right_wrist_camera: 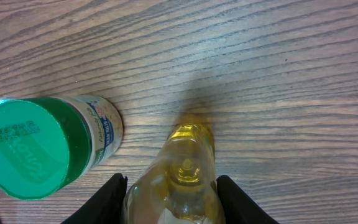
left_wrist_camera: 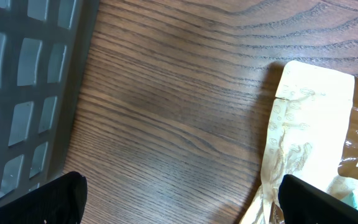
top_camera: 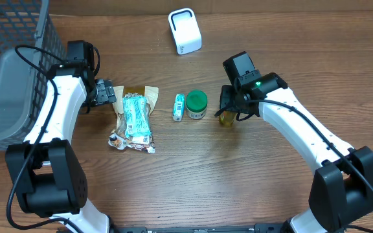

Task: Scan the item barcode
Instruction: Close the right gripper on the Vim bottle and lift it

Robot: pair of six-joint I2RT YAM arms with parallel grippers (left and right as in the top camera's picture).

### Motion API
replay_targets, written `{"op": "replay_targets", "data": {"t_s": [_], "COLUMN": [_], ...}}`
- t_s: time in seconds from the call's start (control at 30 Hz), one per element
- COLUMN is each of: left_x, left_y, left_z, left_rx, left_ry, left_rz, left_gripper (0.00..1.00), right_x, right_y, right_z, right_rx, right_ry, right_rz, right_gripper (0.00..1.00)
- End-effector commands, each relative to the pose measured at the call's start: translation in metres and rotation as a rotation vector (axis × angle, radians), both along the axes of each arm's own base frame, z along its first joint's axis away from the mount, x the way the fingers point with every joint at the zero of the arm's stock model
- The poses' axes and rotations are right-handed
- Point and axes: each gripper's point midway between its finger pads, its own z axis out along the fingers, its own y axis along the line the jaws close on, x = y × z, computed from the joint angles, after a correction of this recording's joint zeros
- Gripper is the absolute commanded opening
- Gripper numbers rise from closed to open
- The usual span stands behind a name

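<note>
We think the job is just starting. The right gripper (right_wrist_camera: 173, 202) has its two fingers (right_wrist_camera: 107, 199) on both sides of the yellow bottle (right_wrist_camera: 188, 158), and they look pressed against it. The bottle stands upright on the table, so it is not lifted yet. It looks like the thing we want to scan.

The white scanner (top_camera: 184, 30) is well away from this gripper, farther out on the table and a bit toward the other arm. So nothing is scanned yet. We guess what is left: pick the bottle up, carry it to the scanner, and turn its barcode to face it. We cannot see a barcode on the bottle from here.

Just beside the right gripper stands a jar with a green lid (right_wrist_camera: 27, 149). A small blue-green box (top_camera: 179, 107) lies past the jar.

The left gripper (top_camera: 106, 92) is wide open and holds nothing. A snack bag (top_camera: 133, 120) lies just to the right of it, and a gray basket (top_camera: 11, 77) sits to the left of it.

The table (left_wrist_camera: 179, 93) is dark brown wood with wavy lines. We see only the table, not the room around it.
</note>
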Motion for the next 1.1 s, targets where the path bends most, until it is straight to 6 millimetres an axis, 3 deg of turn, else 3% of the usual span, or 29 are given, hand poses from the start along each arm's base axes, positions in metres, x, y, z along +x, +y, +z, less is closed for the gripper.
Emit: {"op": "replay_targets", "data": {"t_s": [0.0, 0.13, 0.23, 0.4, 0.53, 0.63, 0.87, 1.07], "left_x": [0.002, 0.002, 0.002, 0.002, 0.002, 0.002, 0.002, 0.002], "left_y": [0.003, 0.003, 0.003, 0.003, 0.003, 0.003, 0.003, 0.003], "left_z": [0.003, 0.003, 0.003, 0.003, 0.003, 0.003, 0.003, 0.003], "left_rx": [0.014, 0.014, 0.014, 0.014, 0.014, 0.014, 0.014, 0.014], "left_ry": [-0.006, -0.006, -0.006, -0.006, -0.006, -0.006, -0.006, -0.006], "left_rz": [0.001, 0.001, 0.001, 0.001, 0.001, 0.001, 0.001, 0.001], "left_gripper": [0.99, 1.0, 0.99, 1.0, 1.0, 1.0, 0.99, 1.0], "right_x": [0.003, 0.001, -0.001, -0.004, -0.009, -0.02, -0.043, -0.061], "right_y": [-0.002, -0.003, -0.005, -0.011, -0.012, -0.001, 0.023, 0.044], "right_z": [0.006, 0.005, 0.009, 0.033, 0.067, 0.11, 0.182, 0.22], "right_rx": [-0.011, -0.015, -0.012, 0.047, 0.159, 0.38, 0.795, 1.018], "right_ry": [-0.014, -0.005, -0.001, -0.027, -0.065, -0.109, -0.15, -0.154], "right_rz": [-0.003, -0.004, -0.008, -0.023, -0.009, 0.089, 0.255, 0.434], "right_gripper": [0.38, 0.35, 0.27, 0.26, 0.25, 0.25, 0.24, 0.24]}}
